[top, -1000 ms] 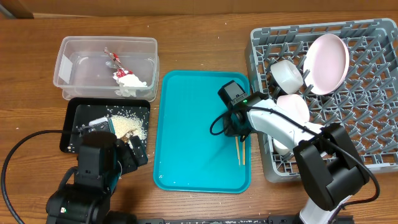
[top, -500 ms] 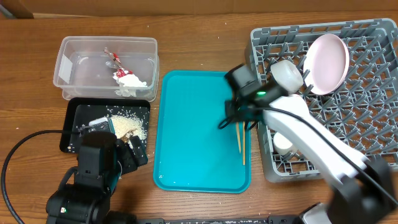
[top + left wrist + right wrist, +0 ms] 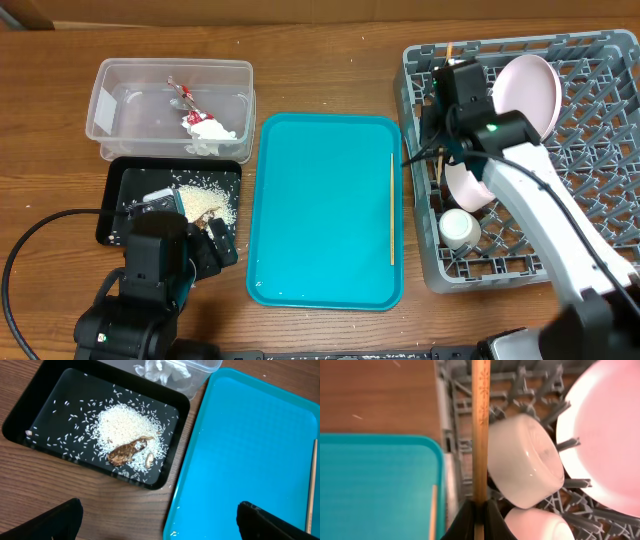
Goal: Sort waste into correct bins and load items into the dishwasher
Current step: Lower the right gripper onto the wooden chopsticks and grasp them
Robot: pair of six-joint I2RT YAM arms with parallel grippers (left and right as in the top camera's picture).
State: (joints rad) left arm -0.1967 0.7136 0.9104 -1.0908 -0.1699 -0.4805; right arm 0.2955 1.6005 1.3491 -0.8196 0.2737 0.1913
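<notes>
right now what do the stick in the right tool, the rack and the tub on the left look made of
Chopstick: likely wood or bamboo, matte tan with faint grain.
Rack: grey moulded plastic, dull lattice and pegs.
Tub: clear plastic, glossy; the table shows through its walls.

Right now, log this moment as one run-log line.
right tool: shut on chopstick, over rack | left tool: open, empty | second chopstick: on teal tray

Rice (image 3: 125, 427) and scraps (image 3: 127, 452) in black tray (image 3: 30, 420).
</notes>
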